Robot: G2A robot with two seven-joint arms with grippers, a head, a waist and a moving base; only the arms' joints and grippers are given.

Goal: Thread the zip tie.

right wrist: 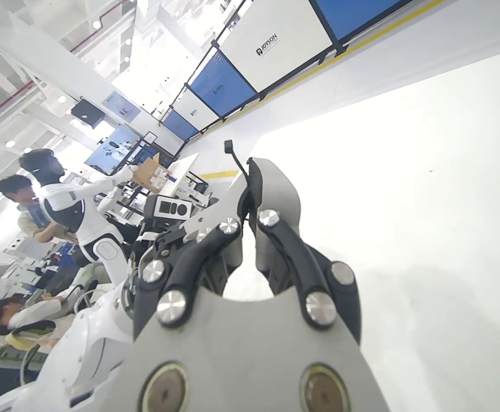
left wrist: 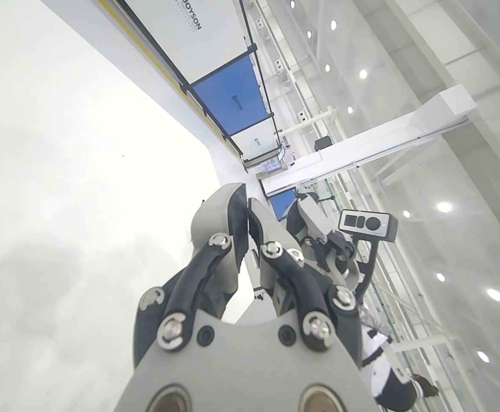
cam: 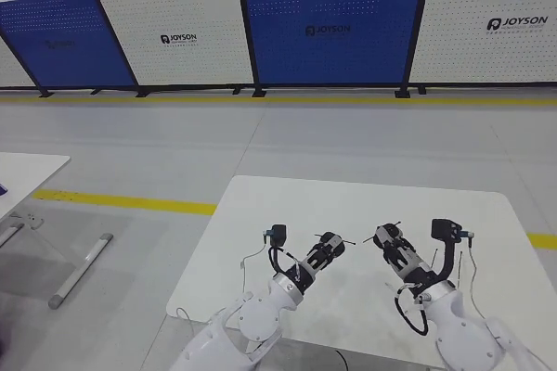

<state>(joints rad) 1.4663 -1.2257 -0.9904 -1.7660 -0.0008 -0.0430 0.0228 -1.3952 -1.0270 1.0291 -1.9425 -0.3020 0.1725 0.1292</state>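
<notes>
Pinching thin black plastic zip tie (right wrist: 229, 146) in right gripper (right wrist: 248, 177) above white rectangular table (cam: 353, 199), with left gripper (left wrist: 247, 205) pressed together nearby, facing it.

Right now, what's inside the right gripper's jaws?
A black zip tie. Its head and a bit of strap poke out past the right gripper. Only its middle is pinched between the shut jaws, and the other end sticks out of the far side, toward the left gripper.
</notes>
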